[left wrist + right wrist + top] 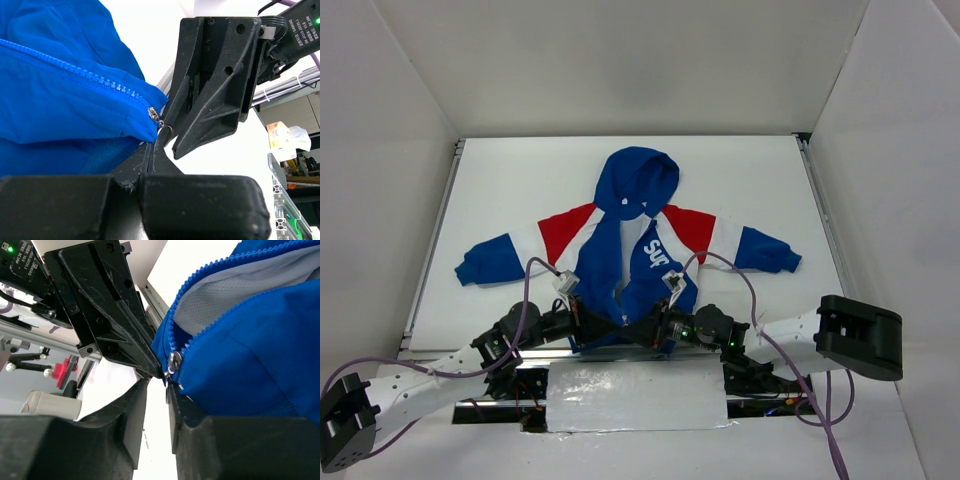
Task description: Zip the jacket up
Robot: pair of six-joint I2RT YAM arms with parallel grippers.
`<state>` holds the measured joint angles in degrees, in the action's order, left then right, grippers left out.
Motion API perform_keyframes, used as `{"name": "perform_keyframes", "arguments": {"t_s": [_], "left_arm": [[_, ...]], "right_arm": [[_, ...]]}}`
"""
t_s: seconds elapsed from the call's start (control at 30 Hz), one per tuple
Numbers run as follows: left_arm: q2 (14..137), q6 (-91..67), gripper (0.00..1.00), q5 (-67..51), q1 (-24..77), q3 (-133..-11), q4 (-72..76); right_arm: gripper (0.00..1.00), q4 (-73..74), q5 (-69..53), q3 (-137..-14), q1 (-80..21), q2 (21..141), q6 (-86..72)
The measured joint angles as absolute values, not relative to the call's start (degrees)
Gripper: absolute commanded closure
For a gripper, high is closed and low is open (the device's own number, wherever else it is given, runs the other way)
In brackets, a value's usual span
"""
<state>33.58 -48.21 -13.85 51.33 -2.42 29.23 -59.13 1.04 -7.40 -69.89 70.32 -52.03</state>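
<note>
The jacket point(640, 230) lies flat on the white table, hood at the far end, its front unzipped and spread into a V. Both grippers meet at the middle of its near hem. My left gripper point(152, 144) is shut, its tips pinching the blue hem corner just below the zipper slider point(154, 115). My right gripper point(157, 390) stands opposite with a narrow gap between its fingers. The slider point(174, 362) sits just above that gap, and its thin pull tab point(167, 392) hangs into it beside the right-hand finger. In the top view the left gripper point(610, 322) and right gripper point(638, 326) almost touch.
White walls close in the table on three sides. Metal rails run along its left edge point(430, 240) and right edge point(825, 220). A shiny taped patch point(635, 395) covers the near edge between the arm bases. Purple cables point(527, 290) loop over the jacket's lower corners.
</note>
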Motion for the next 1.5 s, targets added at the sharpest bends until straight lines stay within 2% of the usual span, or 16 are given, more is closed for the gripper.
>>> {"name": "perform_keyframes", "arguments": {"t_s": [0.03, 0.1, 0.13, 0.2, 0.63, 1.13, 1.5], "left_arm": [[33.58, -48.21, 1.0, -13.85, 51.33, -2.42, 29.23], [33.58, -48.23, 1.0, -13.85, 51.33, -2.42, 29.23], [33.58, -48.21, 1.0, -13.85, 51.33, -2.42, 29.23], [33.52, -48.21, 1.0, -13.87, 51.33, -2.42, 29.23], [33.17, -48.21, 1.0, -13.63, 51.31, -2.42, 29.19], [35.68, -48.4, 1.0, -13.52, 51.33, -2.42, 33.54], [36.45, -48.38, 1.0, -13.58, 51.31, -2.42, 34.89]], "right_arm": [[0.77, -59.13, 1.08, -7.4, -69.89, 70.32, -52.05], [0.83, -59.13, 1.1, -7.4, -69.89, 70.32, -52.16], [0.91, -59.11, 1.15, -7.42, -69.89, 70.32, -52.21], [1.0, -59.05, 1.32, -7.4, -69.89, 70.32, -52.42], [1.0, -49.1, 1.98, -10.57, -69.89, 69.95, -65.36], [1.0, -32.62, 6.33, -13.28, -69.89, 58.67, -83.57], [1.0, -24.93, 7.38, -19.75, -69.89, 58.54, -92.58]]}}
